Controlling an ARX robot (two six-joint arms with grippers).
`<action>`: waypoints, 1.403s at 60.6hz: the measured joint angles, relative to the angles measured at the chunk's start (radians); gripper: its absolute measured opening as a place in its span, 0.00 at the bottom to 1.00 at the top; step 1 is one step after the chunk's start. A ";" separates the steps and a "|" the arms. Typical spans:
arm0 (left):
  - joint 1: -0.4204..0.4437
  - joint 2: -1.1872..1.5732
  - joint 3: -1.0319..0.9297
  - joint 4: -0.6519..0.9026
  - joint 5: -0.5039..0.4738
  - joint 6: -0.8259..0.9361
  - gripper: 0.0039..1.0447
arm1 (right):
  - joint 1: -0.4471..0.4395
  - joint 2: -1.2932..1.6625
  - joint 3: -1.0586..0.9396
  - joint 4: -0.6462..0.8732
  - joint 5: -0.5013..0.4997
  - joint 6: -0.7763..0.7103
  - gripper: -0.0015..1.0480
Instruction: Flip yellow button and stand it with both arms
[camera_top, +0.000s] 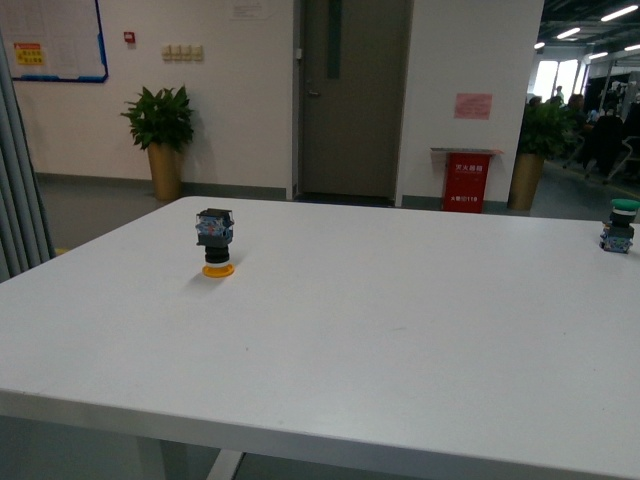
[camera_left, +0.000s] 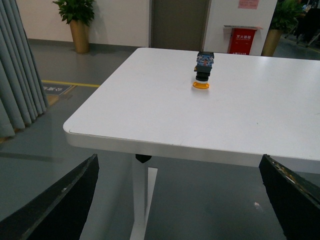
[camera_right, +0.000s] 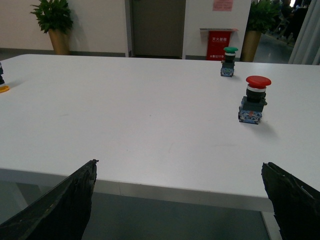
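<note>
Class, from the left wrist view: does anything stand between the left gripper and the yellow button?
Nothing visible does. The yellow button stands cap-down on the white table, with only bare tabletop between it and the left gripper, whose jaws are open, short of the table's edge.

The flat white worktop (camera_top: 400, 330) is seen from above its near edge in the front view, facing the far wall. Both wrist views are set lower, off that edge. The upturned yellow-capped black push button (camera_top: 216, 243) is shared by all three.
</note>
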 joint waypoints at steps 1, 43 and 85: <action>0.000 0.000 0.000 0.000 0.000 0.000 0.94 | 0.000 0.000 0.000 0.000 0.000 0.000 0.93; 0.000 0.000 0.000 0.000 0.000 0.000 0.94 | 0.000 0.000 0.000 0.000 0.000 0.000 0.93; 0.076 1.237 0.764 0.171 0.018 0.213 0.94 | 0.000 0.000 0.000 0.000 0.001 0.000 0.93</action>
